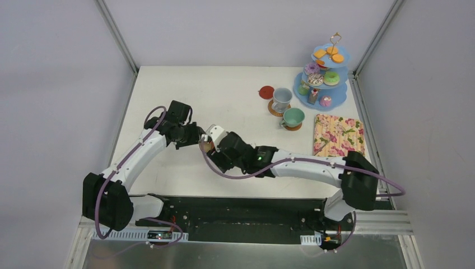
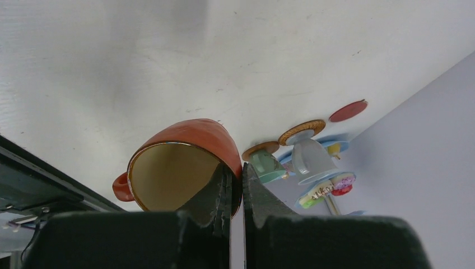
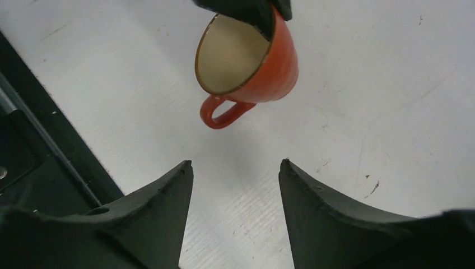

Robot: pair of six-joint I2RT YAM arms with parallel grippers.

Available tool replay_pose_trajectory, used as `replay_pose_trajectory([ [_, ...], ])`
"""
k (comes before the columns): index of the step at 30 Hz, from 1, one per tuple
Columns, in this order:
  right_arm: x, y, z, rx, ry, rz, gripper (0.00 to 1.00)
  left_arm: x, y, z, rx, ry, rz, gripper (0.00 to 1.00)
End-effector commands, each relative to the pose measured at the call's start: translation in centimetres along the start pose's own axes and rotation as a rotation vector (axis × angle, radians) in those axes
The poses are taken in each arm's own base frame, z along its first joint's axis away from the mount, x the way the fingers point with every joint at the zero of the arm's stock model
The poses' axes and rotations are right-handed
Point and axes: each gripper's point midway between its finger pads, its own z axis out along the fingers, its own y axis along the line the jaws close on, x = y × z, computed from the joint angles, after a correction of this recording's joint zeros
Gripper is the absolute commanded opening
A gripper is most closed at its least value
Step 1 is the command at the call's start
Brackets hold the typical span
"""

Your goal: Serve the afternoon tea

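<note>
White scuffed tabletop [image 1: 224, 95], grey walls [image 1: 56, 84]. Left gripper [image 2: 236, 175] pinched shut on rim of glazed orange ceramic cup [image 3: 269, 67], tilted, mid-table; right gripper [image 3: 236, 163] open, empty, facing it.

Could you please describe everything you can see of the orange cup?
The orange cup is small, glossy and ceramic-looking, with a cream, empty-looking inside and one loop handle. It is held tilted, mouth toward the right wrist camera. The left pincer is shut on its rim, one finger inside, one outside. The open right pincer points at it without touching.
</note>
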Motion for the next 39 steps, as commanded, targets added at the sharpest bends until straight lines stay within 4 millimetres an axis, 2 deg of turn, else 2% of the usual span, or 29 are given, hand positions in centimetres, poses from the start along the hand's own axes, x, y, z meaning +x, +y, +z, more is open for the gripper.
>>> replay_pose_trajectory([
  [1, -2.6, -0.7, 1.4, 0.209, -0.061, -0.094, 0.61, 1.8, -2.3, -1.2, 0.027, 0.066, -0.151, 0.00],
  [5, -2.8, 0.1, 2.2, 0.293, -0.060, -0.177, 0.62, 2.3, -2.2, -1.0, 0.012, 0.092, -0.155, 0.00],
  [12, -2.7, -1.0, 4.6, 0.491, -0.032, -0.266, 0.61, 3.0, -2.2, -1.2, 0.000, 0.125, -0.149, 0.00],
  [15, -3.0, -1.2, 5.3, 0.535, -0.034, -0.272, 0.57, 3.1, -2.1, -1.3, -0.005, 0.129, -0.146, 0.00],
  [17, -3.3, -1.4, 5.5, 0.568, -0.036, -0.281, 0.52, 3.1, -2.1, -1.3, -0.008, 0.131, -0.145, 0.00],
  [21, -4.0, -1.9, 5.6, 0.621, -0.059, -0.272, 0.33, 3.2, -2.1, -1.5, -0.006, 0.136, -0.144, 0.00],
  [25, -5.1, -2.1, 5.2, 0.647, -0.099, -0.243, 0.00, 3.1, -2.0, -1.4, -0.004, 0.132, -0.143, 0.00],
  [29, -5.2, -1.8, 5.1, 0.613, -0.123, -0.218, 0.00, 3.1, -2.4, -1.4, 0.028, 0.140, -0.141, 0.00],
  [30, -5.1, -1.7, 5.1, 0.603, -0.125, -0.210, 0.00, 3.0, -2.5, -1.3, 0.041, 0.141, -0.138, 0.05],
  [31, -4.9, -1.7, 5.2, 0.587, -0.126, -0.198, 0.00, 2.9, -2.6, -1.4, 0.052, 0.137, -0.137, 0.21],
  [32, -4.8, -1.2, 5.2, 0.541, -0.129, -0.185, 0.00, 2.8, -2.6, -1.5, 0.062, 0.134, -0.133, 0.43],
  [33, -4.7, -1.2, 5.1, 0.529, -0.131, -0.170, 0.00, 2.6, -2.7, -1.6, 0.073, 0.124, -0.126, 0.59],
  [36, -4.5, -1.0, 4.7, 0.470, -0.145, -0.112, 0.00, 2.0, -3.3, -2.3, 0.114, 0.077, -0.080, 0.96],
  [39, -4.0, -1.4, 4.6, 0.414, -0.143, -0.020, 0.00, 0.7, -4.1, -3.7, 0.157, -0.010, 0.016, 0.99],
])
